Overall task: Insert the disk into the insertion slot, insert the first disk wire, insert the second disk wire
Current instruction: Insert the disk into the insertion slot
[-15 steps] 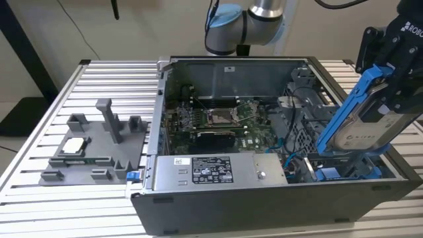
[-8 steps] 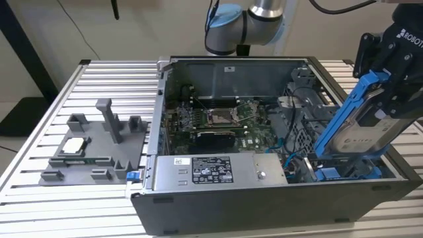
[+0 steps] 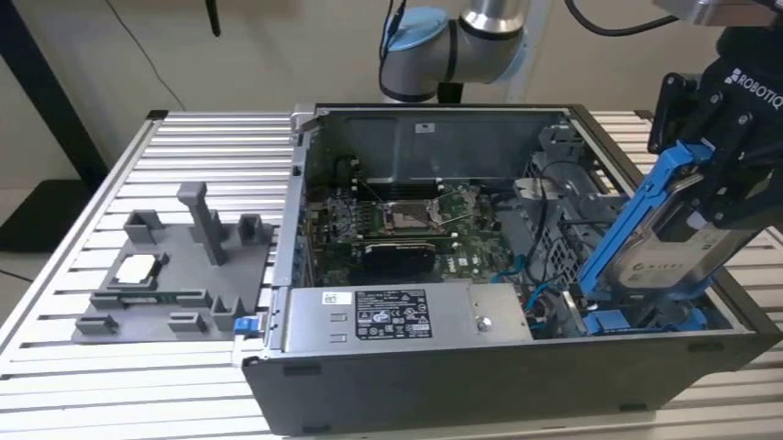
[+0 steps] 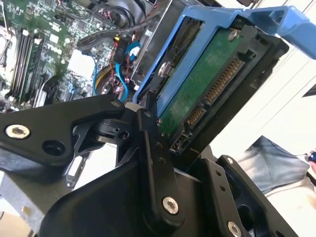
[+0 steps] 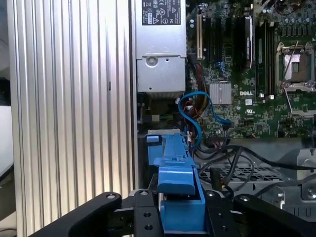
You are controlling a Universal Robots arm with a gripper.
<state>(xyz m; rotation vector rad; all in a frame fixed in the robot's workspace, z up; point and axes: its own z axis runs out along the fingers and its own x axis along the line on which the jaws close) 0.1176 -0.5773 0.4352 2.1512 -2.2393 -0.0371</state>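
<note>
Closes the gripper (image 3: 707, 188) tight on the disk (image 3: 667, 240), pinching it from both sides near the upper end, with no gap visible at the pads. Holds it steeply tilted at the corner of the case (image 3: 490, 385) on the exterior view's right, lower end dipped inside the case just above the insertion slot (image 3: 636, 323) and its blue tabs (image 3: 600, 323). Looks not yet seated. Shows, in the second wrist view, a green circuit board (image 4: 197, 94) with a row of gold connector contacts, framed by the bright blue carrier (image 4: 212, 19). Shows, in the exterior view, a silver-grey face with a pale label (image 3: 661, 258). Risks jamming: entering at this angle could catch a carrier rail on the slot's sheet-metal wall and wedge it there. Could also snag the blue cables (image 5: 197, 116) and black wires (image 5: 234, 152) looped inside the case just beside the slot, trapping them under the carrier. Might twist in the grip too — held so far from the lower end — on meeting any resistance down there.
</note>
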